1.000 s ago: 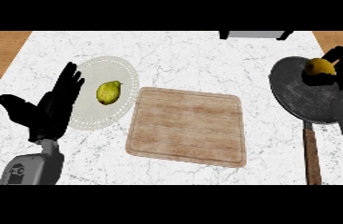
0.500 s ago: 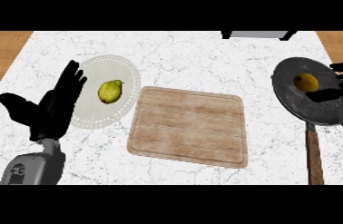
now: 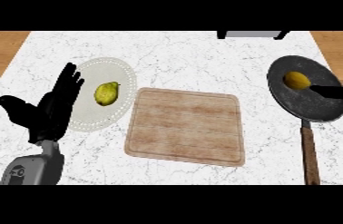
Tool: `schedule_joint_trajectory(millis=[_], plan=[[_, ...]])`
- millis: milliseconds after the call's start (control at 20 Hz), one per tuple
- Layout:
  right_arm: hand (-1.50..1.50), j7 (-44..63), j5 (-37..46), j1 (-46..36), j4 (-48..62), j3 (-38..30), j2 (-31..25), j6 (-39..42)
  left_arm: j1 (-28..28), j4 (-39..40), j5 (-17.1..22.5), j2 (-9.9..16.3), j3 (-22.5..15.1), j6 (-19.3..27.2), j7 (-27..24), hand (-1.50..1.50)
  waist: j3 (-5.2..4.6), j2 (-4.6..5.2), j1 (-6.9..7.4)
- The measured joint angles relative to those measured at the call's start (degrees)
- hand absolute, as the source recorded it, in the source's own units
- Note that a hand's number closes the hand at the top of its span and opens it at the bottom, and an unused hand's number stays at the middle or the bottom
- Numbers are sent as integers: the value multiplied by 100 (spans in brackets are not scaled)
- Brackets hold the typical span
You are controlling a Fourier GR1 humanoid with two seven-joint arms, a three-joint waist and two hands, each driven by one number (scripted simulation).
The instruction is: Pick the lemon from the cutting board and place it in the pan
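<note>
The lemon (image 3: 296, 80) lies inside the dark pan (image 3: 309, 109) at the right, toward its far side, with a black fingertip right at its right end. Of my right hand (image 3: 330, 91) only straight black fingers show, poking in from the right edge over the pan, just right of the lemon, with no gap to be seen. The wooden cutting board (image 3: 184, 125) lies bare in the middle. My left hand (image 3: 51, 110) rests open at the left, fingers up, beside the plate.
A white plate (image 3: 85, 121) left of the board carries a yellow-green fruit (image 3: 106, 93). The pan's brown handle (image 3: 310, 156) points toward me. A grey object (image 3: 251, 35) sits at the far edge. Wooden floor shows past both far corners of the counter.
My right hand, which covered the lemon over the pan, has let go and drawn back to the right. The lemon now lies in the pan. The left hand has not moved.
</note>
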Motion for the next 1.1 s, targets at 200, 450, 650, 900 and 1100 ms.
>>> schedule_joint_trajectory(millis=[200, 450, 650, 900, 1100], plan=[[-150, -521, -816, 328, -248, -626, -170, 553, 59, -38, 57, 64, 96, -28, 51, 0, -8, -42, -101], [-150, -1111, -1682, 1007, -674, -1176, -396, 1628, 175, -106, 89, 107, 176, -47, 73, 0, -15, -74, -194], [-150, -1414, -2265, 1746, -1162, -1464, -411, 2585, 273, -72, 67, 76, 202, -36, -30, 0, -25, -91, -255], [-150, -1384, -2839, 2753, -2196, -1618, -292, 3345, 251, -203, 60, 74, 182, -53, 106, 0, -24, -72, -189], [-150, -1049, -3148, 3497, -3421, -1617, 118, 3462, 249, -245, 57, 69, 172, -117, 123, 0, -25, -61, -150]])
